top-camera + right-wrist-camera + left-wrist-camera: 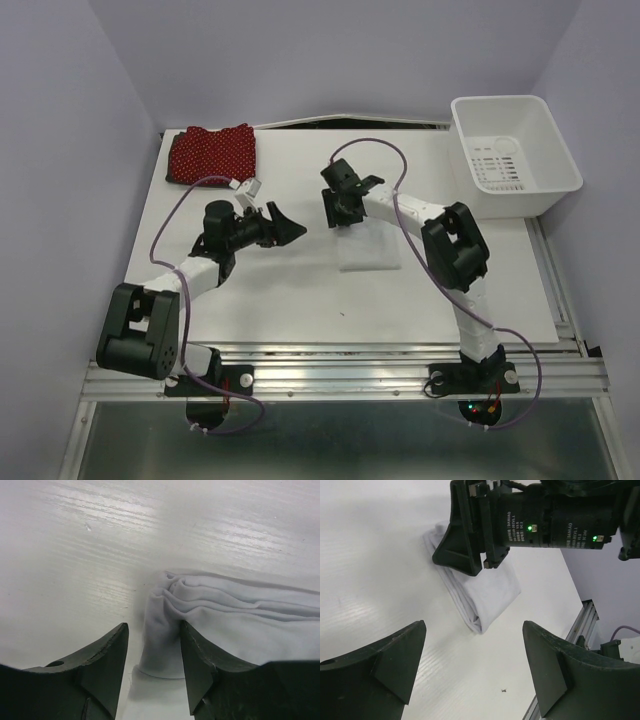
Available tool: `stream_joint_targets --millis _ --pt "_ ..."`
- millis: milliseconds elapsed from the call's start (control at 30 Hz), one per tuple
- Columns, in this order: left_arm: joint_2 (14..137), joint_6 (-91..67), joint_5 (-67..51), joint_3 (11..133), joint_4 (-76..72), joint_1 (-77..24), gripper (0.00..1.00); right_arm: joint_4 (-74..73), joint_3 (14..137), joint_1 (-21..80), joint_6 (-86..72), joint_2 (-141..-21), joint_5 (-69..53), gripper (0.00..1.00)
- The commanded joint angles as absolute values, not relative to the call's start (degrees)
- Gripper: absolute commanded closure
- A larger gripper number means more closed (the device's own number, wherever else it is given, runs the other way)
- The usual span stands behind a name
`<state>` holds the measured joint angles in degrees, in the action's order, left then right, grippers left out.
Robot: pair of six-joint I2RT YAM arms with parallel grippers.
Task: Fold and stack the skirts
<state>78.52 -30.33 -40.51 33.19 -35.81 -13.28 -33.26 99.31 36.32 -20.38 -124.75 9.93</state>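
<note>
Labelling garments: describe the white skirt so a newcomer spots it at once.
Start at the middle of the white table. The white skirt lies folded there, beneath the right tool. Unlike the red dotted skirt at the far left corner, it is plain white.

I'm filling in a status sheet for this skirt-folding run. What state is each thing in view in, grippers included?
left gripper: open, empty.
right gripper: open, jaws astride a corner of the white skirt, not clamped.
white skirt: folded, lying flat in the middle of the table.
red dotted skirt: folded, at the table's far left corner.
white bin: upright, nothing visible inside.
</note>
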Motion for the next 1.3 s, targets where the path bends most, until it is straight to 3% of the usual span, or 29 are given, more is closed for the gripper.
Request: stream_joint_targets --millis 0,167,300,533,567,633,933,1267 --pt "75.2 -28.4 -41.5 31.0 -33.7 -11.4 0.1 -33.9 101.3 39.0 -18.2 -124.3 17.7 0.48" --pt "73.9 -27.9 -41.7 30.6 -32.2 -10.1 0.1 -33.7 101.7 39.6 -17.2 -128.0 20.1 0.47" --pt "73.0 -27.6 -40.8 30.4 -30.9 -10.0 0.1 -34.0 99.7 39.6 -17.1 -131.8 21.4 0.52" --pt "74.1 -27.9 -40.6 29.8 -30.9 -10.0 0.1 -34.1 97.1 39.0 -18.1 -135.0 15.7 0.8" --pt "74.8 -27.9 -40.4 29.7 -31.0 -10.1 0.1 -34.3 97.6 38.5 -18.3 -135.3 14.1 0.91" --pt "75.8 -28.5 -40.0 30.1 -31.2 -10.5 0.1 -34.3 99.0 37.8 -18.8 -135.4 12.2 0.99" --pt "83.1 -34.3 -36.7 30.4 -40.9 -18.7 0.07 -28.4 99.0 34.5 -23.1 -124.8 -4.7 0.99" --pt "100.0 -40.0 -36.9 36.5 -50.6 -20.6 0.01 -26.2 95.7 33.0 -30.2 -121.8 -11.0 0.99"
